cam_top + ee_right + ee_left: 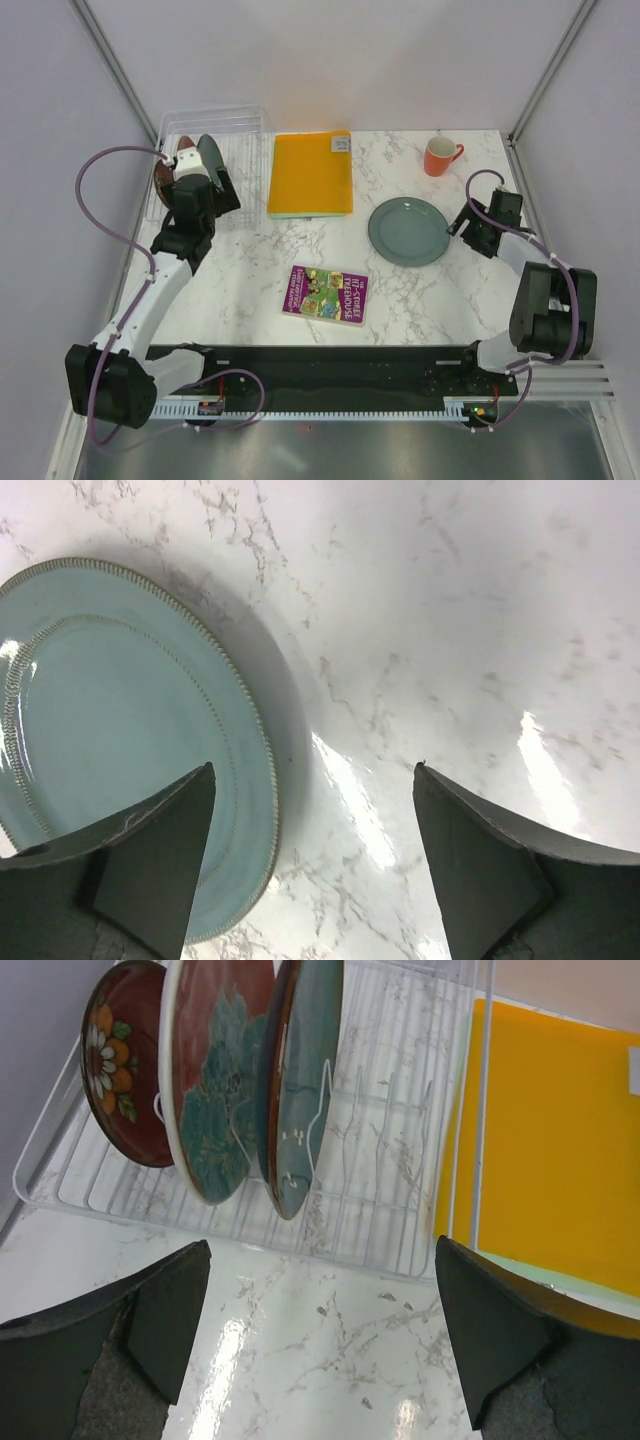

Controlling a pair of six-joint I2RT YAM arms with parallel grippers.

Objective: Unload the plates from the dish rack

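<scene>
The clear dish rack (215, 150) stands at the back left. Three plates stand upright in the rack (390, 1170): a small dark red one with a flower (120, 1070), a red one with teal blotches (215, 1080) and a dark teal one (305, 1090). My left gripper (322, 1245) is open just in front of the rack, above bare marble, with nothing between its fingers. A grey-green plate (408, 231) lies flat on the table at the right. My right gripper (314, 770) is open at the edge of this plate (100, 740), with one finger over the rim.
An orange folder (311, 172) lies right beside the rack, its edge (560, 1140) close to my left gripper's right finger. An orange mug (438, 156) stands at the back right. A colourful book (325, 293) lies near the table's front middle.
</scene>
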